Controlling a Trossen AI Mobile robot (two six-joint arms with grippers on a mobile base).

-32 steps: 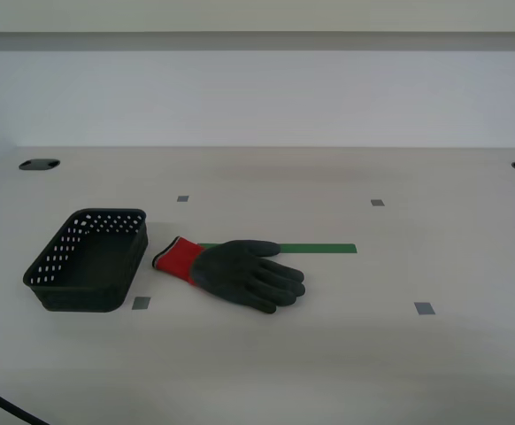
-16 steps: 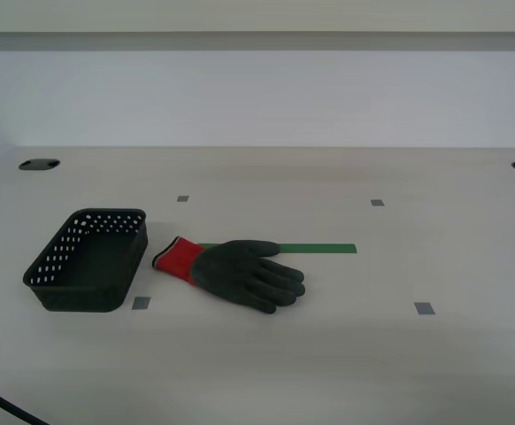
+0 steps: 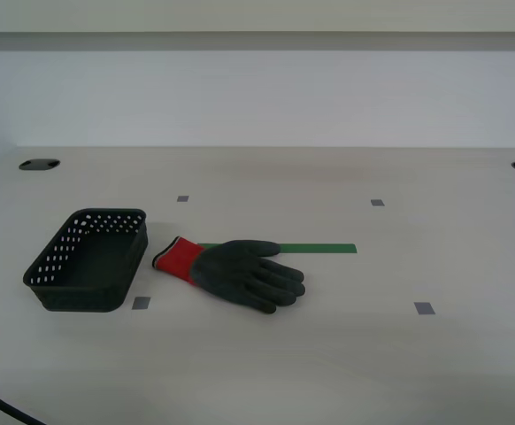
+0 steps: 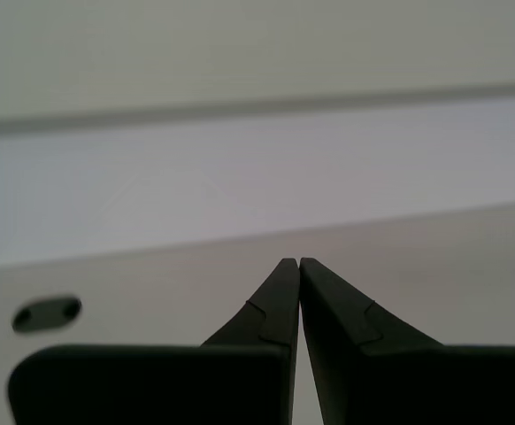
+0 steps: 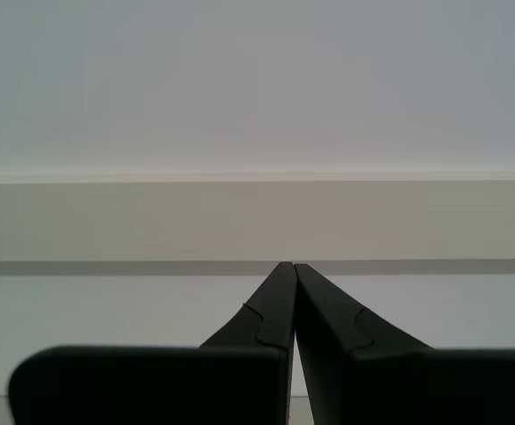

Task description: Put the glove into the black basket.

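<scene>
The glove point(image 3: 240, 270) lies flat on the table near the middle of the exterior view, its red cuff toward the exterior view's left and its dark fingers toward the right. The black basket point(image 3: 47, 268) stands just beside the cuff on the exterior view's left, empty. Neither arm shows in the exterior view. My first gripper point(image 5: 292, 265) is shut and empty, pointing at the wall. My second gripper point(image 4: 298, 261) is shut and empty, low over the table and pointing at the far wall.
A green tape strip point(image 3: 319, 249) lies behind the glove. Small grey squares point(image 3: 425, 308) mark the table. Dark cable holes sit at the far corners point(image 3: 39, 165), one also in the second wrist view point(image 4: 47, 312). A black cable point(image 3: 1, 404) crosses the near corner.
</scene>
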